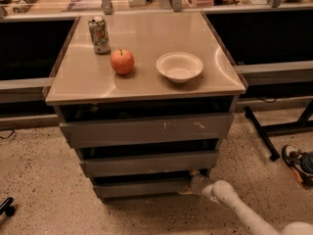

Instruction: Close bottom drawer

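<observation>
The hand (194, 182) — wide open — sits at the right end of the bottom drawer (142, 187), lowest and slightly open, where an off-centre push could skew and jam it.

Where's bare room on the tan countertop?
Free: back right, behind the white bowl; front left, before the red apple. Crowded: back left with green soda can. Gripper is low, at the grey bottom drawer's right end.

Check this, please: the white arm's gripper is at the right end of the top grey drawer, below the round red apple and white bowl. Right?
No. The camera view shows the gripper at the right end of the plain grey bottom drawer, not the top one. The rest holds.
</observation>
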